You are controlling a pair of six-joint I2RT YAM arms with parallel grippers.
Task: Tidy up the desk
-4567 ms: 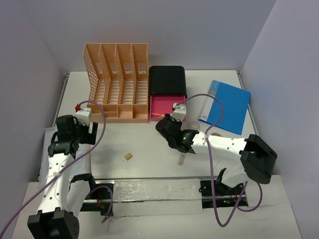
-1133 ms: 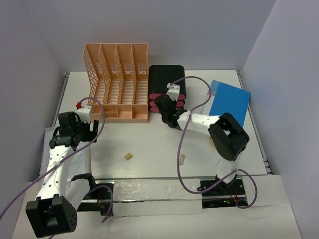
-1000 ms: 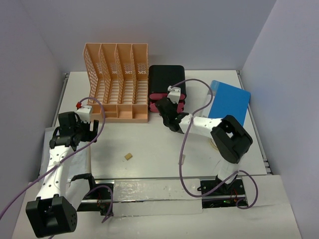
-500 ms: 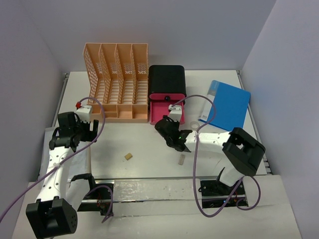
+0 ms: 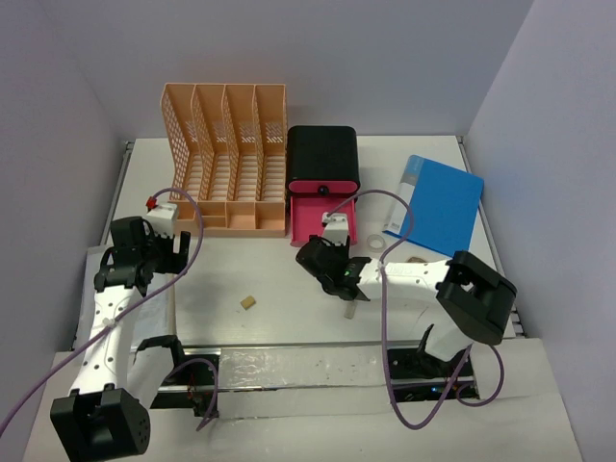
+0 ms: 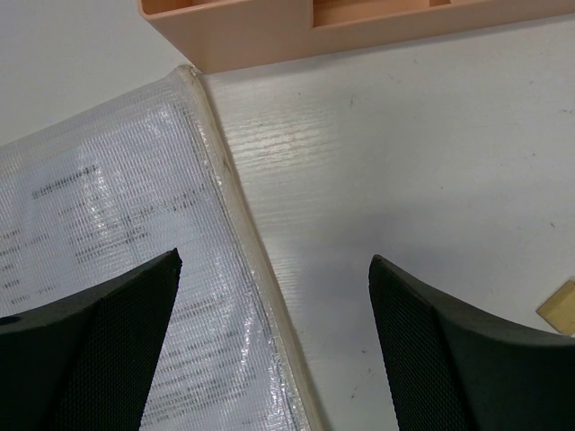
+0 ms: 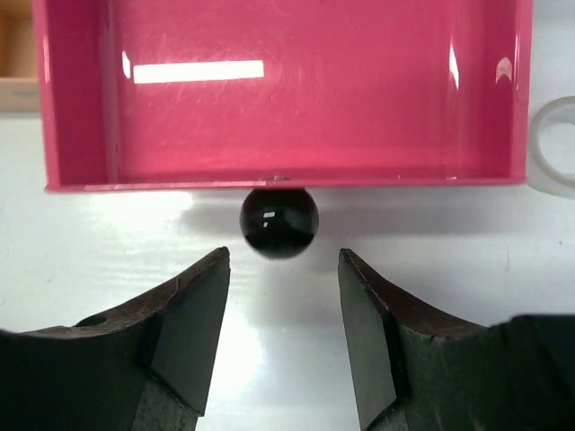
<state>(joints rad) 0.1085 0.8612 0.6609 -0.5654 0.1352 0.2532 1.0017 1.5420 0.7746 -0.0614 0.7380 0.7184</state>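
Drawer [image 7: 287, 117] slid open on desk [image 5: 269, 265] (ring [image 7: 536, 151] beside).

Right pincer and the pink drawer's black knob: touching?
Apart. The right wrist view shows bare white desk between the knob and the open right pincer on both sides.

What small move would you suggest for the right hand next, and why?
Probably draw the right hand back from the black knob and reach for the small pale piece on the desk. The pink drawer is pulled out and empty, and the hand is open, clear of the knob.
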